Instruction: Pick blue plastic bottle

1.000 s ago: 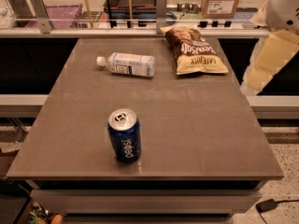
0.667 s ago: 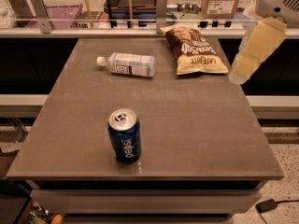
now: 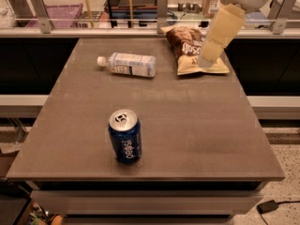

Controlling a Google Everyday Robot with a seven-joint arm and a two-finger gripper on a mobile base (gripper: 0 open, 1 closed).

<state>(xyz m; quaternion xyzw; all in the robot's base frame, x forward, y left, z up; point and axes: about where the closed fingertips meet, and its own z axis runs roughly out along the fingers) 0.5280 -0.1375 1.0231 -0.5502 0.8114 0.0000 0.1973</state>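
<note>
The blue plastic bottle (image 3: 130, 64) lies on its side at the back left of the grey table (image 3: 197, 125), white cap pointing left, with a white and pale-blue label. My gripper (image 3: 209, 56) is at the end of the cream arm that comes in from the top right. It hangs over the right side of the chip bag (image 3: 185, 48), well to the right of the bottle and apart from it.
A dark blue Pepsi can (image 3: 124, 136) stands upright at the front middle of the table. The brown chip bag lies at the back, right of the bottle. A railing (image 3: 93, 31) with shelves and bins runs behind the table.
The arm has swung left from beyond the table's right edge to over the chip bag. The bottle, can and bag have not moved.
</note>
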